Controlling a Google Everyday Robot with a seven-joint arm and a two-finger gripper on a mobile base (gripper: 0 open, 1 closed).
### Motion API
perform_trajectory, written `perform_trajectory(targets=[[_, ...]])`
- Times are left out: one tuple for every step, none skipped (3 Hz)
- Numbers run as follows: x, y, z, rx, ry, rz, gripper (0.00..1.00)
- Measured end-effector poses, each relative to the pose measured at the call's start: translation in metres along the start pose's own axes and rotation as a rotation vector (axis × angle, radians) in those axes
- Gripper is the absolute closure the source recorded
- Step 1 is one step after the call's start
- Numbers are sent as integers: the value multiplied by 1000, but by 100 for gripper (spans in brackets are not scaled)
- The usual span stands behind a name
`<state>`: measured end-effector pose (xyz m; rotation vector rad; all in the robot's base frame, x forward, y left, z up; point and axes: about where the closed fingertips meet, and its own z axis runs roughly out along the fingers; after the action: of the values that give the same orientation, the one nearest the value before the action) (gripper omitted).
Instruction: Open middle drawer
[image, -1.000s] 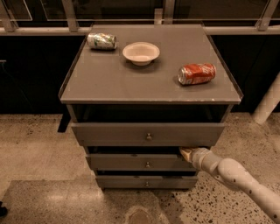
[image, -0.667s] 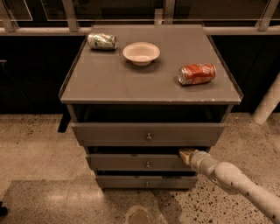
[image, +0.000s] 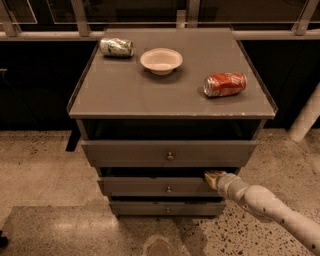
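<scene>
The gripper (image: 214, 178), at the right end of the middle drawer (image: 155, 187), is partly lost in shadow. The arm (image: 270, 207) is cut off at the lower right edge.

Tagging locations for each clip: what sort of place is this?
Probably an office or lab test area: a grey drawer cabinet on speckled polished floor, a metal railing behind, a red can and a bowl on top. The pincer sits at the middle drawer's upper right edge.
</scene>
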<state>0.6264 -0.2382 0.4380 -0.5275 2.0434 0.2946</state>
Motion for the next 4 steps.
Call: perform_trajectory(targets=[[-2,0,-1,0,0,0,100],[4,4,-9,-15,75,36,100],[4,3,-8,-15,75,36,100],[14,8,-20,-23,163,90,100]])
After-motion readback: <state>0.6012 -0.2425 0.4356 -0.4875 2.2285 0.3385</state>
